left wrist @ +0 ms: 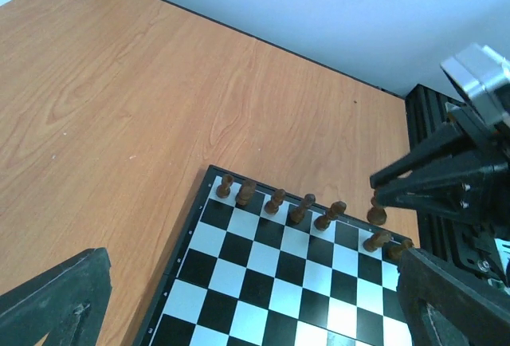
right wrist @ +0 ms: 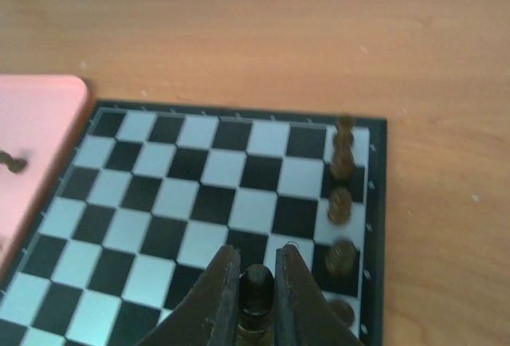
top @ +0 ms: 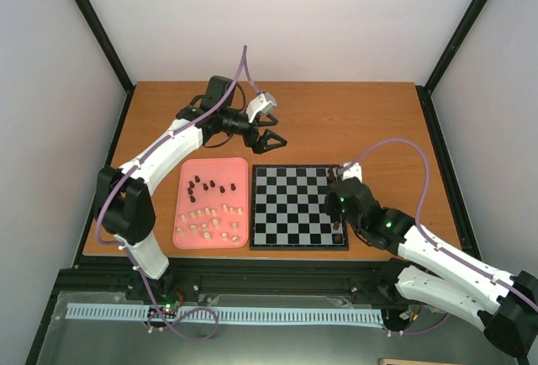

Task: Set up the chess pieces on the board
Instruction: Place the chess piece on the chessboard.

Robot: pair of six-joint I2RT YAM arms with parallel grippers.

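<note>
1. top view: high above the near edge, looking down on the brown wooden table [top: 336, 121].
2. left wrist: facing right from far left.
3. right wrist: close, facing far; all share the black-and-grey checked chessboard [top: 290, 205].

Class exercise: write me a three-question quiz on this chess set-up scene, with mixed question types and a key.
1. True or false: the right tool is shut on a dark piece over the board.
2. Where do the pale pieces lie? A on the board; B in the pink tray; C in the right tool.
3. Fill in: the left tool stands ____, holding nothing.
Key: 1 true; 2 B; 3 open.
</note>
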